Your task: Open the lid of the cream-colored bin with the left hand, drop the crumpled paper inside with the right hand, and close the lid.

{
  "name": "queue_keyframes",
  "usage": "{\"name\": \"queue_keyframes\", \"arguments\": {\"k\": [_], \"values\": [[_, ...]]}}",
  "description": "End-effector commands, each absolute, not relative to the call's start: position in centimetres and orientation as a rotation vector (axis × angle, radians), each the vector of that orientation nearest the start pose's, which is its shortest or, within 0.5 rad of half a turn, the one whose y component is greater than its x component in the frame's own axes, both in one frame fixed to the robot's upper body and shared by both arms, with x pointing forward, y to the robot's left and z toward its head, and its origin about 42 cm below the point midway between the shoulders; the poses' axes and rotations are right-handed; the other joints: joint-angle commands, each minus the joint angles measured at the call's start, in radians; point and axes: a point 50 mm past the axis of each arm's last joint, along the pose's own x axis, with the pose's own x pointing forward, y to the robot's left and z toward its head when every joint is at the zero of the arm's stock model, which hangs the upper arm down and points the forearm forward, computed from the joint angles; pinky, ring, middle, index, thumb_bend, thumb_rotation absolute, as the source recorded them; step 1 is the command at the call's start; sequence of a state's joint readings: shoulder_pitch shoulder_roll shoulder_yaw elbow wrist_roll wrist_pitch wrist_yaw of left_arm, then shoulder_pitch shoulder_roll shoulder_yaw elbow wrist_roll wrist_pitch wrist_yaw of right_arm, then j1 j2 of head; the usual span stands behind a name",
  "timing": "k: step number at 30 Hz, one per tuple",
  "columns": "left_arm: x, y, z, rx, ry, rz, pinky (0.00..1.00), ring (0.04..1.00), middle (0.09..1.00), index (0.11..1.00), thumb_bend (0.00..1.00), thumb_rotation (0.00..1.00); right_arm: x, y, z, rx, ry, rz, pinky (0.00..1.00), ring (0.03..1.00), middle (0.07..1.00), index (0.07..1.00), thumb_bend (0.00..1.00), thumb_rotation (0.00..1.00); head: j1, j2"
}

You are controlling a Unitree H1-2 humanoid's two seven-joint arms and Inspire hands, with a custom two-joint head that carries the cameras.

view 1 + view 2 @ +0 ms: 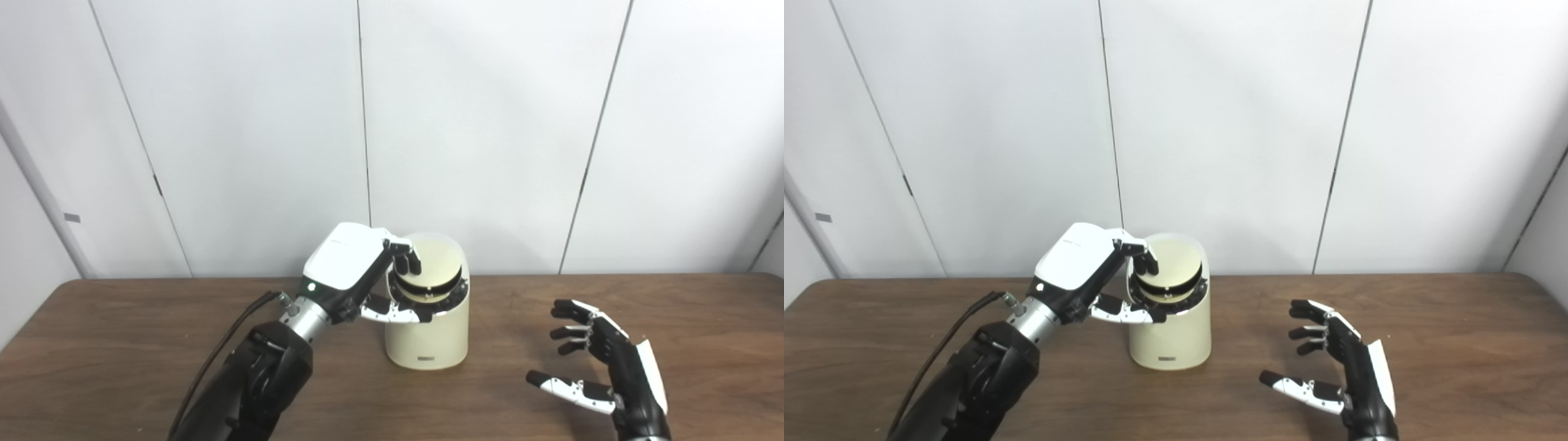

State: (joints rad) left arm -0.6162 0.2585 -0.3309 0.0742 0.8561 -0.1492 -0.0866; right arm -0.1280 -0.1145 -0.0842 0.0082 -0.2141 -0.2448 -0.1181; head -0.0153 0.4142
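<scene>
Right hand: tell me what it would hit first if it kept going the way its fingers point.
Probably the cream-colored bin: the right hand is open, fingers aimed left across bare table. Depth is unclear, so it might pass in front.

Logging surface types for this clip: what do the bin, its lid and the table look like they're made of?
Bin: likely smooth moulded plastic, cream, with a soft sheen and rounded edges. Lid: a pale yellowish disc, probably plastic too, matte, over a dark ring; the left robot hand rests at its edge. Table: brown wood grain, possibly laminate, with a dull glare.
</scene>
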Motion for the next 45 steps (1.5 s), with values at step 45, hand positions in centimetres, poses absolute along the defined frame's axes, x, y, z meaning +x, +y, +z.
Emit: {"name": "queue_keyframes", "arguments": {"k": [45], "values": [[42.1, 13.8, 27.3, 1.342, -0.831, -0.382, 0.64, 0.738, 0.651, 0.649, 0.82, 0.36, 32.4, -25.4, 17.7, -0.318, -0.462, -0.158, 0.48, 0.604, 0.712, 0.714, 0.75, 0.07, -0.027, 0.026]]}}
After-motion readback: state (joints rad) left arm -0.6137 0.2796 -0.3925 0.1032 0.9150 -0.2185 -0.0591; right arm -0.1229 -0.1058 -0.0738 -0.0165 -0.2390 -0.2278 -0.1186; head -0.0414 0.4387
